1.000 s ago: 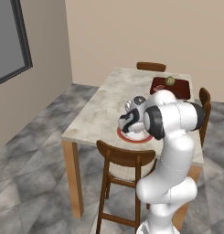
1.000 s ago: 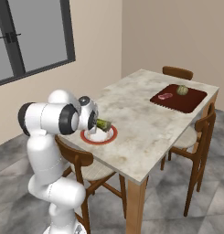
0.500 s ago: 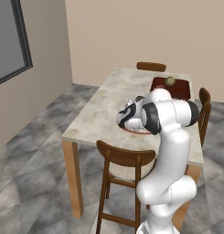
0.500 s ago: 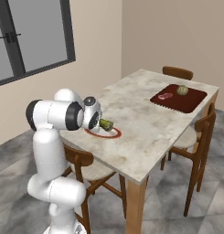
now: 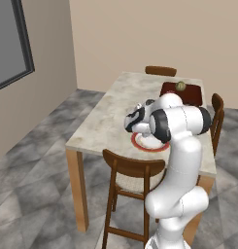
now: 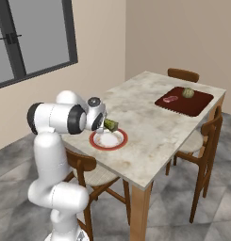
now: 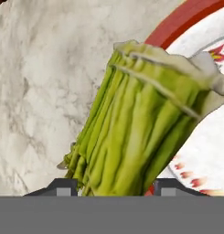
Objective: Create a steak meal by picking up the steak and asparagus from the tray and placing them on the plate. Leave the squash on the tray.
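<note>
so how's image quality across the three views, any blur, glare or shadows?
Hand view: asparagus very close, soft and pixelated, plate rim cropped. Left base view: even flat light, no glare, the arm covers much of the plate. Right base view: steak and squash on the tray small, coarse.

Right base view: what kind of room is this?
Likely a dining corner of a simulated home: a marble-topped table with wooden chairs around it, a window in a beige wall, and a plate and food tray on the table.
</note>
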Robot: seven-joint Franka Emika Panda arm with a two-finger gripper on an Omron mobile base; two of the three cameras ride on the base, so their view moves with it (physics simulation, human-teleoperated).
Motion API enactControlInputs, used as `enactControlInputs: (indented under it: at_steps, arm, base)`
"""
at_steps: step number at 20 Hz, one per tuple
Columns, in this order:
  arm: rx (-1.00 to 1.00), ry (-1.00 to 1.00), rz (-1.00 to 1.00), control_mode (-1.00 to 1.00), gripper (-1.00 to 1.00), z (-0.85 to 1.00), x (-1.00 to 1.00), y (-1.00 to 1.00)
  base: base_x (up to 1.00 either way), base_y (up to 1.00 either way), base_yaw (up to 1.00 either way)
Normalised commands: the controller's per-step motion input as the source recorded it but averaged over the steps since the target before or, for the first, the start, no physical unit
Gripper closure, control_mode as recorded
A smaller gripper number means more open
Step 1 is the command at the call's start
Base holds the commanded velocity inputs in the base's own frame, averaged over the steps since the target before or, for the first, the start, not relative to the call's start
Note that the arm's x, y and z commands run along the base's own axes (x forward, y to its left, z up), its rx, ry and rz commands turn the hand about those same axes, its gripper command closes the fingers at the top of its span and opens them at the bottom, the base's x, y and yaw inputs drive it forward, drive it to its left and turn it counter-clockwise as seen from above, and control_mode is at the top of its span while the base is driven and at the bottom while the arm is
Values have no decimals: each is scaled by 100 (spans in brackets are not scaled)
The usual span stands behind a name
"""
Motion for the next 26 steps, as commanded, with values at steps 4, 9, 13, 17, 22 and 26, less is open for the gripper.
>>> enactControlInputs:
  at_steps: [4, 9, 13, 17, 22, 26]
  arm:
    - [-2, -27, -10, -100, -100, 6, -61, 0]
    - [-2, -14, -15, -100, -100, 26, -43, -3]
    - [0, 0, -15, -100, -100, 62, -4, -7]
    - [0, -2, -6, -100, -100, 95, -34, -3]
    - [0, -1, -1, -100, -100, 100, -51, 0]
    - [0, 3, 0, -100, -100, 99, -62, -3]
  base:
    - [0, 0, 0]
    - [0, 0, 0]
    - [0, 0, 0]
    - [0, 0, 0]
    - [0, 0, 0]
    - [0, 0, 0]
